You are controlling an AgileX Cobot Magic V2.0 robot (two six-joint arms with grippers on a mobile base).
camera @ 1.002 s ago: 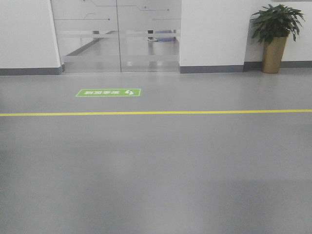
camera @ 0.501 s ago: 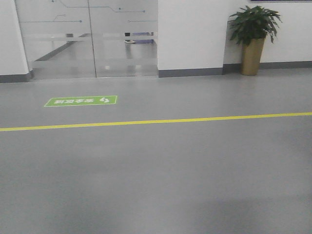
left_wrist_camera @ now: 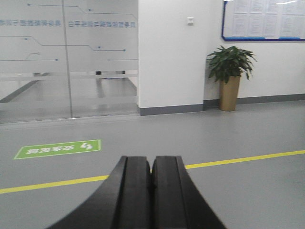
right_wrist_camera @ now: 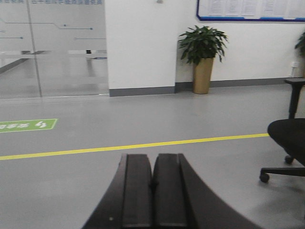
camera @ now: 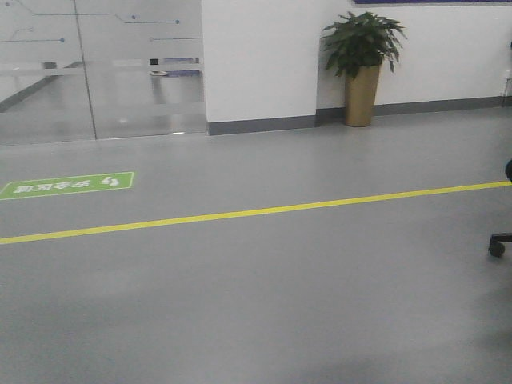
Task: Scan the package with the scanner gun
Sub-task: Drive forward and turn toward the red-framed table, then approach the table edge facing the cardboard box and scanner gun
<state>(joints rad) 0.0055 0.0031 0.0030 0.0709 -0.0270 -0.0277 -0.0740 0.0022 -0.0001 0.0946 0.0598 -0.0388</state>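
Grey floor [camera: 256, 312], left pincer [left_wrist_camera: 152, 164], right pincer [right_wrist_camera: 153, 164] closed, level

Right of the potted plant [right_wrist_camera: 202, 57], the office chair [right_wrist_camera: 288, 133] is chopped by the frame edge, and the front view only catches a caster. The notice board [left_wrist_camera: 264, 20] above the plant is cropped, papers too small to read; the green floor sticker [camera: 64, 185] far left of it is cut off, lettering blurry. The left gripper [left_wrist_camera: 152, 162] and right gripper [right_wrist_camera: 153, 160] run off their views' bottom edges.
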